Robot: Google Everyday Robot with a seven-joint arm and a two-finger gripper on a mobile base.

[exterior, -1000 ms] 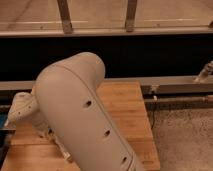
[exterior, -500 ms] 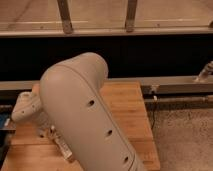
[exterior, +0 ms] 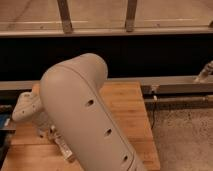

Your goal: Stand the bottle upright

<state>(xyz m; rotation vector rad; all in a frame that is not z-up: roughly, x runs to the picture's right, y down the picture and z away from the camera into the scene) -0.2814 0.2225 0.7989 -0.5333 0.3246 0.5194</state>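
Behind the wooden worktop (exterior: pixel 127 107) runs a dark recess under a pale ledge with two metal posts (exterior: pixel 64 15). A grey rail (exterior: pixel 175 87) crosses at the worktop's far edge. To the right of the wood I see speckled grey floor (exterior: pixel 185 140).

From my seat most of the view is filled by the arm (exterior: pixel 85 115). Its big beige segment rises from the bottom edge to a rounded elbow over the middle of the worktop. It hides much of what I need to see.

The gripper (exterior: pixel 50 131) is low on the left, beyond the arm and partly behind it, over the worktop's front left area. Its pale wrist housing sits towards the left edge. Its jaws are spread wide, and I can make out nothing held between them.

The bottle (exterior: pixel 64 146) peeks out from under the arm just right of the gripper's tip. It is a small pale thing with a whitish label, lying tilted on the wood, not upright. It is right beside the gripper, but I cannot tell whether they touch.

At the far left edge there is a blue object (exterior: pixel 4 122) that I cannot identify.
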